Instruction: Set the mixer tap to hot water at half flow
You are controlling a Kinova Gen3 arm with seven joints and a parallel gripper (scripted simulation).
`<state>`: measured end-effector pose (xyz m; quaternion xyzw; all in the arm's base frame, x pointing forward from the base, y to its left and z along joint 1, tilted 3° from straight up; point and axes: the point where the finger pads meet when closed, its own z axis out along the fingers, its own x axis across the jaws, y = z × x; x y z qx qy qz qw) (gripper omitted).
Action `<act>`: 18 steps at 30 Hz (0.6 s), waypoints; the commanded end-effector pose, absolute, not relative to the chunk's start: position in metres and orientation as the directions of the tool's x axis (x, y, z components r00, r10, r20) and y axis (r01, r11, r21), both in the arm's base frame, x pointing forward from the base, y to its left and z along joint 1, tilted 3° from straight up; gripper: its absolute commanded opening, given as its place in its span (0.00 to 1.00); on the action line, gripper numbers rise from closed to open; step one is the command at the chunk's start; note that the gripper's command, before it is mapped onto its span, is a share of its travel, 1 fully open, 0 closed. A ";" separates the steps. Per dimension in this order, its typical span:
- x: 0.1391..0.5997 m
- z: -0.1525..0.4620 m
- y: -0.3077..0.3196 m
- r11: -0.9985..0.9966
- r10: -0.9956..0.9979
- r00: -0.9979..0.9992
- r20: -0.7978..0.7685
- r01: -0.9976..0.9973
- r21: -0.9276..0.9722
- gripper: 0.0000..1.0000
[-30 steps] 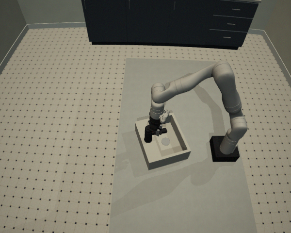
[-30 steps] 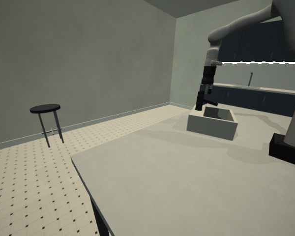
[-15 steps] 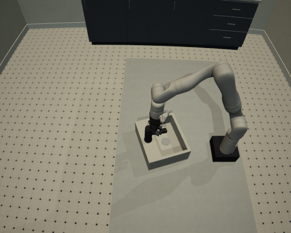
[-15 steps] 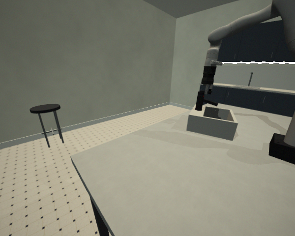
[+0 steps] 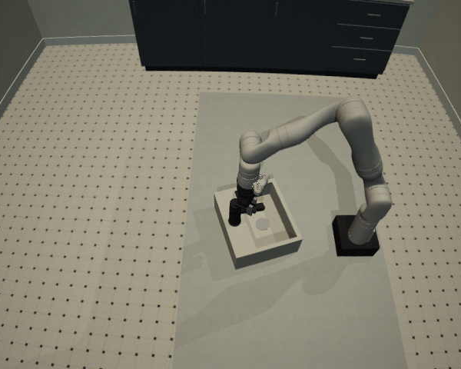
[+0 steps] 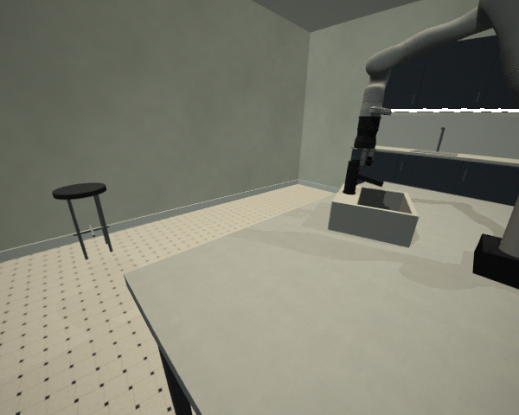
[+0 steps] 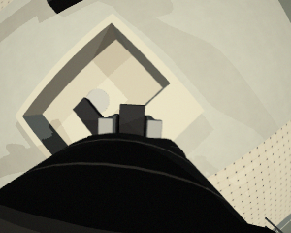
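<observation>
Looking down from the top view, the gripper [image 5: 250, 207] stands over the mixer tap [image 5: 234, 216], which rises from the left rim of the sink basin [image 5: 268, 250] on the table [image 5: 286, 317]. The lever is not separable from the dark gripper body here, and neither the red nor the blue dot is visible. Risk: turning toward the wrong side sets cold instead of hot, because the hot direction cannot be confirmed from this view.

In the exterior view, the arm descends almost vertically onto the tap [image 6: 349, 178], with the spout [image 6: 370, 181] reaching out over the basin [image 6: 371, 223]. The gripper [image 6: 363, 162] sits directly above the tap body. Risk: a straight pull lifts the lever past halfway, giving full flow; the lever moves on an arc, so a straight-line motion may also drag the fingers off it.

In the wrist view, the two fingers stand at a medium gap, clamped on the dark lever [image 7: 132, 116] between them, with the drain [image 7: 98, 99] below. Only the end of the lever appears gripped. Risk: a shallow hold may slip when the lever reaches its hot-side stop, and continued push against that stop loads the wrist.
</observation>
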<state>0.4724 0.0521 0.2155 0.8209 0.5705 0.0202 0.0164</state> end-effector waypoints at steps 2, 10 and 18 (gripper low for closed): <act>0.473 0.214 0.050 -0.347 0.938 0.347 0.010 0.936 0.053 0.00; 0.473 0.214 0.049 -0.348 0.938 0.347 0.010 0.936 0.052 0.00; 0.474 0.225 0.048 -0.348 0.938 0.348 0.009 0.936 0.051 0.00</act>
